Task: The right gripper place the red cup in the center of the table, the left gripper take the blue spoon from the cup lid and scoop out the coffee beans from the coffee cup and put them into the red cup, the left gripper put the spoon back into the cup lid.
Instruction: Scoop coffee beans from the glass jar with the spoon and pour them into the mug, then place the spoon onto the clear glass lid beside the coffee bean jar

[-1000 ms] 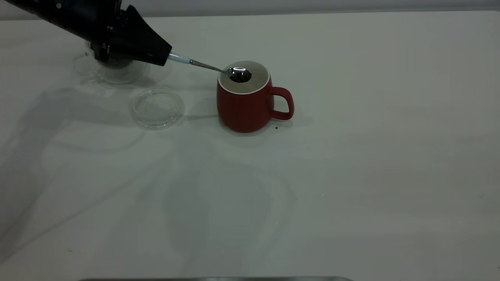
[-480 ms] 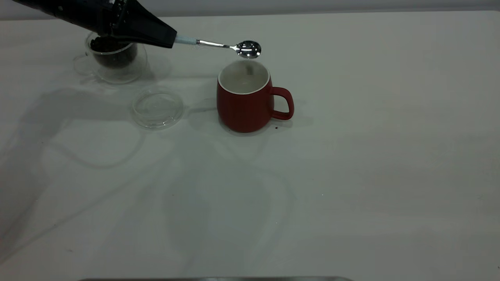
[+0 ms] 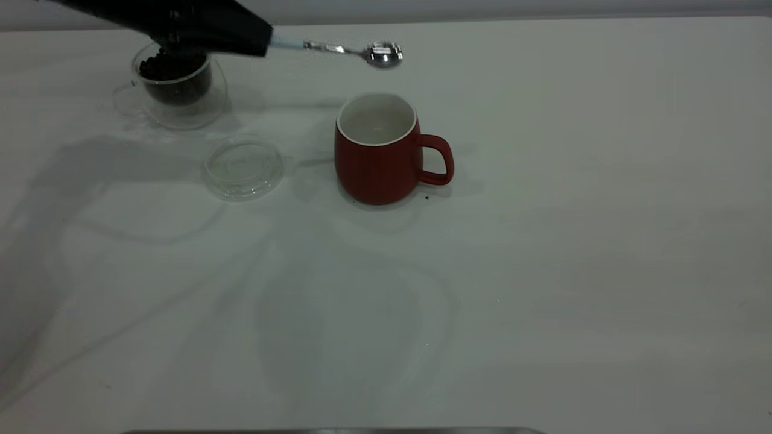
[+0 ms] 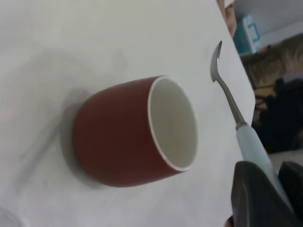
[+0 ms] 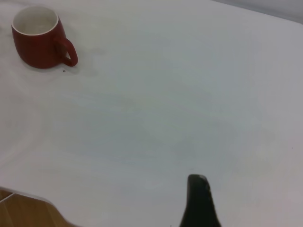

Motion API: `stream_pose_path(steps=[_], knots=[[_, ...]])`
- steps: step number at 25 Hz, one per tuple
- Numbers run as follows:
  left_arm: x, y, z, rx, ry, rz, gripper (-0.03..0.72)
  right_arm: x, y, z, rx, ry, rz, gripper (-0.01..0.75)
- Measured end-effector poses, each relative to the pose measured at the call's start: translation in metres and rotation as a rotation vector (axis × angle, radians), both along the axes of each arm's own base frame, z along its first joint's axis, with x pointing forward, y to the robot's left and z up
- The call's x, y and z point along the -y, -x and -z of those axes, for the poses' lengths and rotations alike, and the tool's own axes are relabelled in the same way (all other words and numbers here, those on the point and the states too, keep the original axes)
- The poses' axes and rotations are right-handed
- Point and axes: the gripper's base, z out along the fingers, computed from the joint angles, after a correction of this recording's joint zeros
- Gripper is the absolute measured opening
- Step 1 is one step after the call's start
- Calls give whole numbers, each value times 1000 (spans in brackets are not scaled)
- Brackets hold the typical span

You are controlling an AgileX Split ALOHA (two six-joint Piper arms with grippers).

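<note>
The red cup (image 3: 377, 157) stands upright mid-table (image 3: 543, 271), handle to the right; only its white inside wall shows. My left gripper (image 3: 259, 39) hovers at the far left, shut on the blue spoon (image 3: 338, 49) by its pale handle. The spoon's shiny bowl, with no beans in it, hangs well above the cup's mouth. In the left wrist view the spoon (image 4: 229, 101) runs beside the red cup (image 4: 123, 137) from the gripper (image 4: 272, 189). The coffee cup (image 3: 181, 105) with coffee beans (image 3: 175, 78) sits under the gripper. The cup lid (image 3: 243, 167) lies bare between both cups. The right gripper (image 5: 198, 182) hovers far off to the right.
A tiny dark speck (image 3: 427, 196) lies on the table beside the red cup's base, under the handle. A metal edge (image 3: 332, 430) runs along the near side of the table.
The spoon, which held beans low over the red cup's mouth a second ago, has risen well above it with its bowl bare. The left gripper rose too, uncovering the coffee cup.
</note>
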Motion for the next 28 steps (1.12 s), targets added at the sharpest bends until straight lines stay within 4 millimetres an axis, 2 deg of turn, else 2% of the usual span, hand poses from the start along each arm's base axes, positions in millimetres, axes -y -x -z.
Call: stream_pose_path(steps=[3,7,10,15,24,28], knots=[[-14,-1,-26,-30,-23,-55,124,0,0,0,0,0,0,573],[-43,3,-60,-70,-88,-129,124,0,0,0,0,0,0,573],[-67,8,-68,-149,-161,-193,124,0,0,0,0,0,0,573],[-98,19,-56,-272,-286,-238,124,0,0,0,0,0,0,573],[-116,57,-18,-408,-265,-249,124,0,0,0,0,0,0,573],[-122,66,-3,-393,-294,-289,124,0,0,0,0,0,0,573]])
